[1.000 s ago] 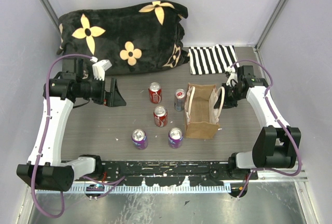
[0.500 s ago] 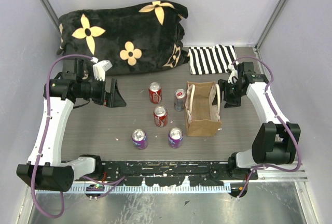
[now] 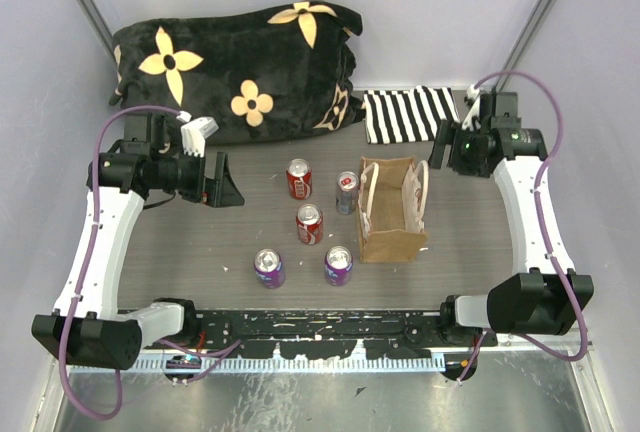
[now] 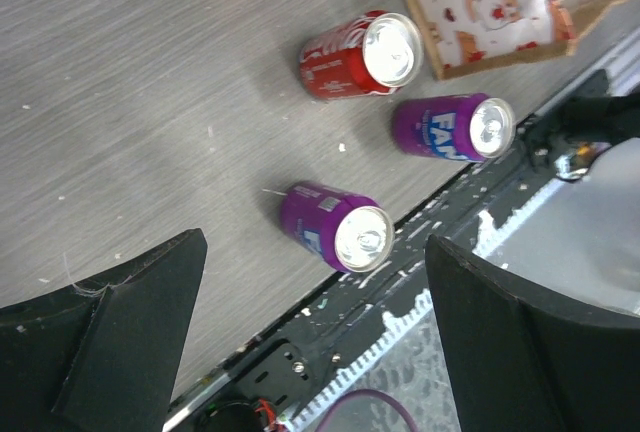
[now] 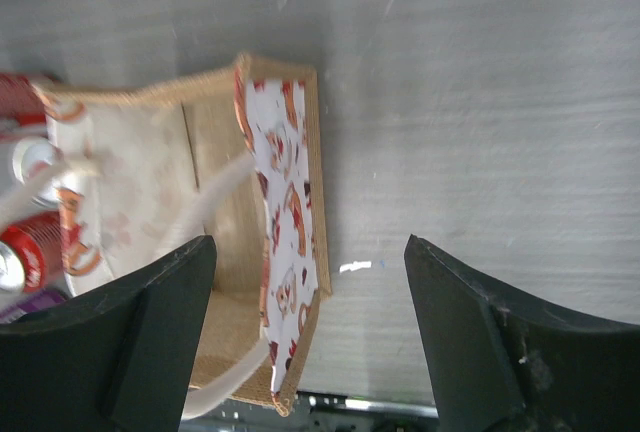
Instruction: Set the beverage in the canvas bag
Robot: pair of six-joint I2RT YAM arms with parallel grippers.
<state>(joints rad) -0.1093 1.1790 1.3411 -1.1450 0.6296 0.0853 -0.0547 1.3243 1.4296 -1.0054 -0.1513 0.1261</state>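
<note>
Right pincer (image 3: 441,148) backs off canvas bag (image 3: 392,212), fingers now spread, empty. Bag upright just below it, no can visible inside. Five soda cans (image 3: 309,223) stand ahead of left pincer (image 3: 222,187), also spread; none picked yet.

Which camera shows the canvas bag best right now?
The top external view: the whole canvas bag stands upright, mouth open, both handles showing. The right wrist view looks down into it close up, printed side included, but not all of it. The left wrist view catches only a printed corner at its top edge.
</note>
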